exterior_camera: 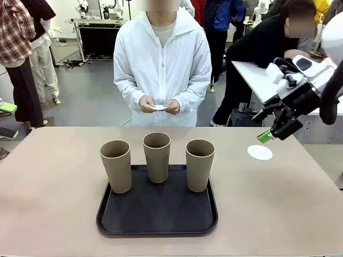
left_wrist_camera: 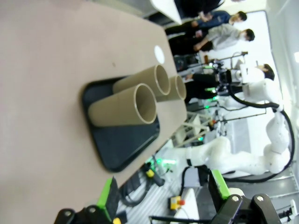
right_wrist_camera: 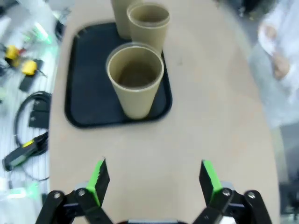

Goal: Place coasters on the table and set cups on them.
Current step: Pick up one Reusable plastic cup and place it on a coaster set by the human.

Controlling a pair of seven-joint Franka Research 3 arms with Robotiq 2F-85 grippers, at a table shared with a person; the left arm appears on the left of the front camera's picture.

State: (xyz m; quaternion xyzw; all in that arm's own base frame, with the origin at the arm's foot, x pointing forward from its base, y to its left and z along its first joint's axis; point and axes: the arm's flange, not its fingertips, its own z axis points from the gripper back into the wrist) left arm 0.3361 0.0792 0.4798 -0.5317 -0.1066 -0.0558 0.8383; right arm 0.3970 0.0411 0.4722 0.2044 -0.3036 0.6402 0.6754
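Three tan cups (exterior_camera: 116,165) (exterior_camera: 157,156) (exterior_camera: 199,164) stand upright on the black tray (exterior_camera: 155,225) in the middle of the beige table (exterior_camera: 48,187). One white lacy coaster (exterior_camera: 259,152) lies on the table to the right of the tray. The person holds another coaster (exterior_camera: 159,107) in both hands at the far side. My right gripper (exterior_camera: 270,135) hovers well above and behind the lying coaster. In its wrist view the right gripper (right_wrist_camera: 154,179) is open and empty, with the nearest cup (right_wrist_camera: 135,79) ahead. My left gripper (left_wrist_camera: 163,193) is open and empty, off the table's edge, facing the cups (left_wrist_camera: 124,108).
A white-topped table (exterior_camera: 257,77) stands at the back right, with another person bent over it. People and other equipment stand farther back. Bare tabletop (exterior_camera: 278,209) lies on both sides of the tray. Cables and a controller (right_wrist_camera: 25,149) lie beyond the table's edge.
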